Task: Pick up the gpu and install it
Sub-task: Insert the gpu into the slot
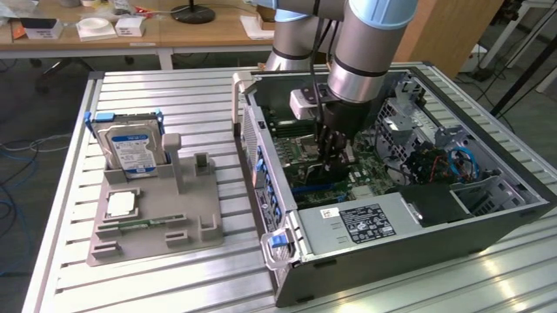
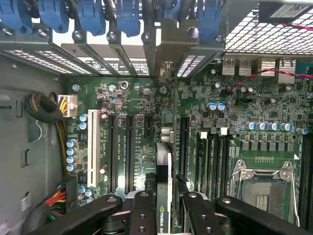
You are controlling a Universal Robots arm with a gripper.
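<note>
My gripper [image 1: 329, 164] reaches down into the open computer case [image 1: 487, 195], over the green motherboard [image 1: 370, 176]. In the wrist view the gpu [image 2: 164, 169] shows edge-on as a thin dark card. The black fingers [image 2: 143, 208] of my gripper [image 2: 165, 198] are opening on both sides of it. The card stands upright over the motherboard [image 2: 127, 93], between two long black expansion slots [image 2: 130, 152]. Its far end points toward the metal bracket openings [image 2: 166, 54] in the case wall. Whether the card's edge touches a slot is hidden by the card itself.
A grey parts holder [image 1: 165, 222] on the slatted table at the exterior view's left carries a silver hard drive [image 1: 130, 149], a square chip [image 1: 122, 203] and a narrow memory stick [image 1: 143, 223]. In the case, the power supply [image 1: 366, 222] and cables [image 1: 452, 163] crowd the gripper. The empty CPU socket [image 2: 266, 188] lies beside it.
</note>
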